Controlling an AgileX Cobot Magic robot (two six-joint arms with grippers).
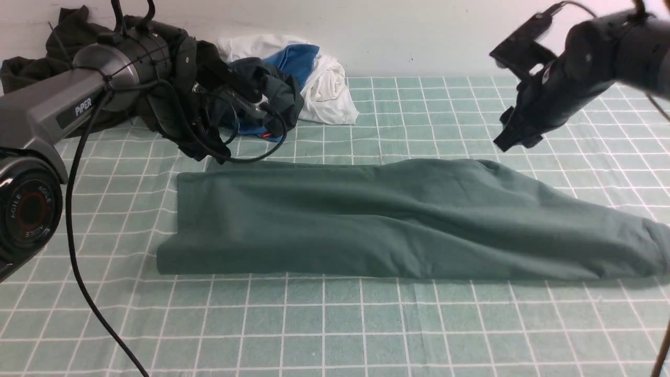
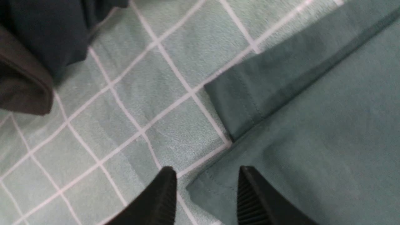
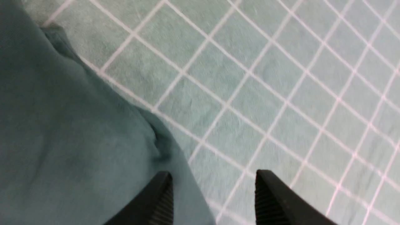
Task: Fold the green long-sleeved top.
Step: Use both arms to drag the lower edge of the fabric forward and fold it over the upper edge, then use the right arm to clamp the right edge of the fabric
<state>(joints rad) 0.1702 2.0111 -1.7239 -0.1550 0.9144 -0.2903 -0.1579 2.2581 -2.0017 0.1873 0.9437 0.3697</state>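
Lettering "PIPER" on arm near green top

Wall: plain off-white, along the far side.
Table cover: pale green cloth, thin white grid lines, spread flat across the whole surface.
Light: even, soft shadows only.

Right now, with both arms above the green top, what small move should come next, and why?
Probably lower the right fingers to pinch the sleeve end. The green long-sleeved top lies in a long folded band, that sleeve trails rightward, and the left fingers are open and empty too.
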